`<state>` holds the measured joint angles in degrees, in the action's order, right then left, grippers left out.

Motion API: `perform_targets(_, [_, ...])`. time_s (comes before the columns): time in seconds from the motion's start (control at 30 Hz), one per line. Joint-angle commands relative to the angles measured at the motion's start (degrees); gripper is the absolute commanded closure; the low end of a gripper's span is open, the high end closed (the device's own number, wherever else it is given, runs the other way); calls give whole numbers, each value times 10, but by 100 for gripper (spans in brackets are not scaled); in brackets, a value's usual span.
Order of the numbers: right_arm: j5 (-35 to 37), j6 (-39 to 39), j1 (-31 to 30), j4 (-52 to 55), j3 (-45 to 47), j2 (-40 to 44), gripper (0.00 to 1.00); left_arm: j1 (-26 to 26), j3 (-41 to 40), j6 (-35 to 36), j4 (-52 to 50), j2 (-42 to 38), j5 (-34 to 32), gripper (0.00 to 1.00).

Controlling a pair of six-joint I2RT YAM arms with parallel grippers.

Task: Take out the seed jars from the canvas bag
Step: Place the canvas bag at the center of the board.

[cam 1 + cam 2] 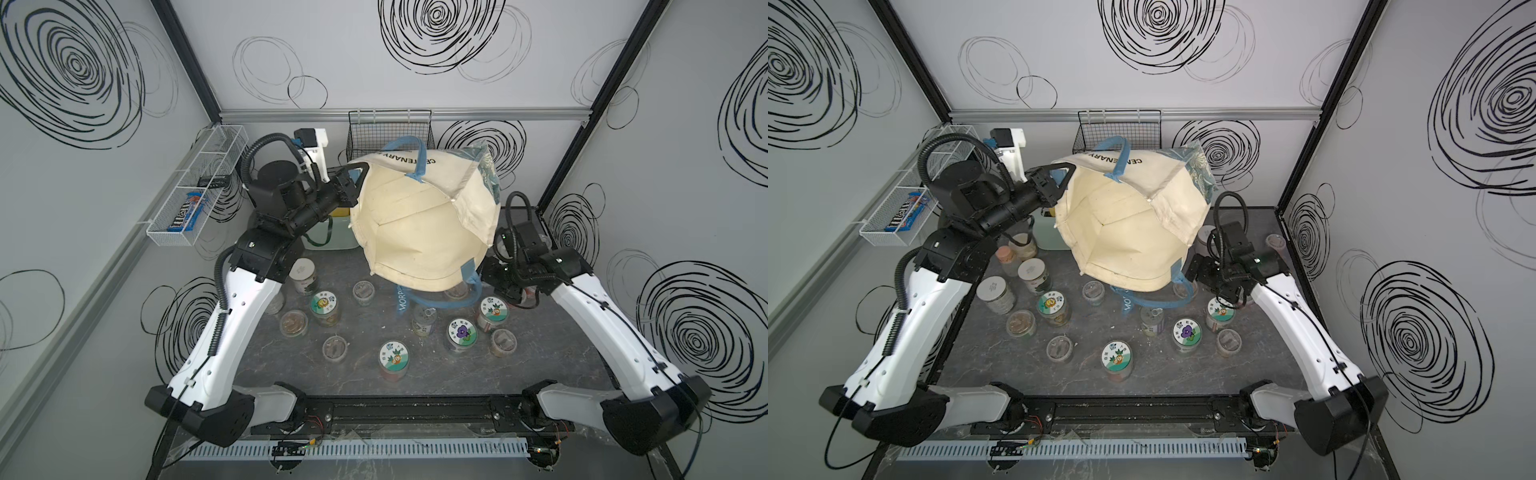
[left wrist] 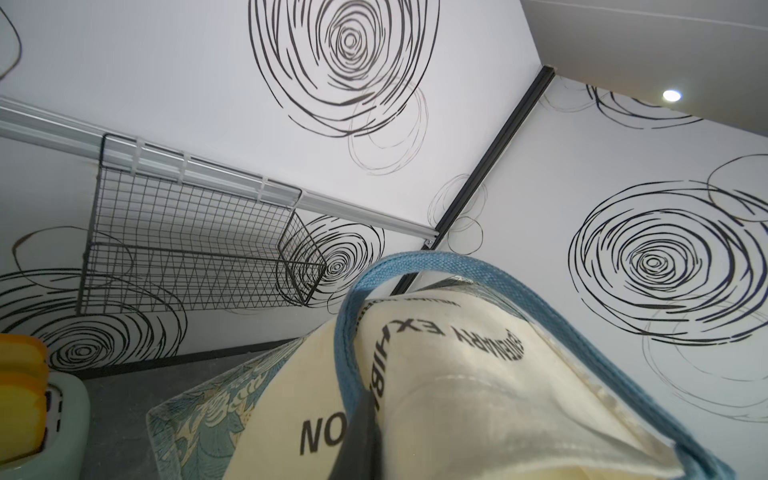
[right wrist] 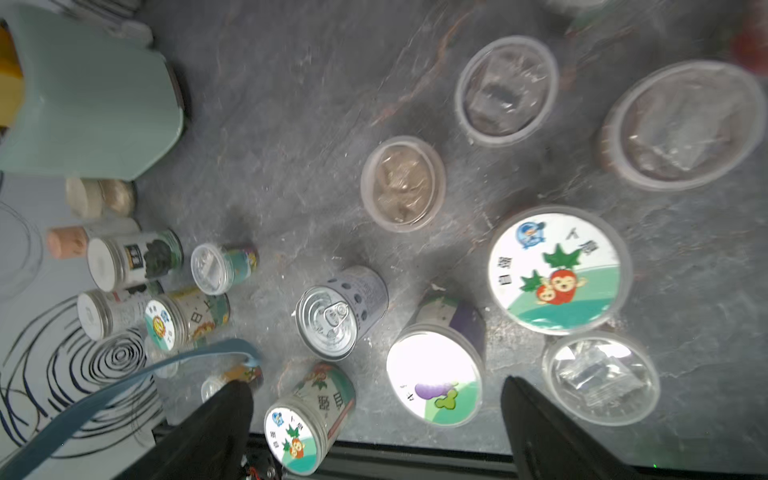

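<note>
The left end effector (image 1: 360, 173) is clamping shut on the bag (image 1: 419, 224) edge, holding it raised above the desk (image 1: 291, 374); the right end effector (image 3: 372, 388) is gaping wide, empty. Many jars (image 1: 393, 355) are standing beneath. Keep the grip firm; confirm no jars remain inside.

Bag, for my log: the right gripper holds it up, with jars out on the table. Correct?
Not quite. The left gripper, shut on the cloth, holds the bag up, as both top views show. The right gripper is open and empty in the right wrist view. The jars are out on the table.
</note>
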<state>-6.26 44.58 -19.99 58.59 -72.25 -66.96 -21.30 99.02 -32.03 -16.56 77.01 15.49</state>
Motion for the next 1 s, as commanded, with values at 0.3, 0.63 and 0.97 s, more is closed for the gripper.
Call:
perform_targets(0.3, [-23,-58,60,-109,96,36,3,-17,-41,13,27,86,-78,100])
perform_targets(0.63, [-3,-123,72,-124,93,54,3,-12,22,-16,6,195,-56,100])
perform_targets(0.97, [-9,-176,101,-185,126,74,3,13,119,19,-41,314,-89,98])
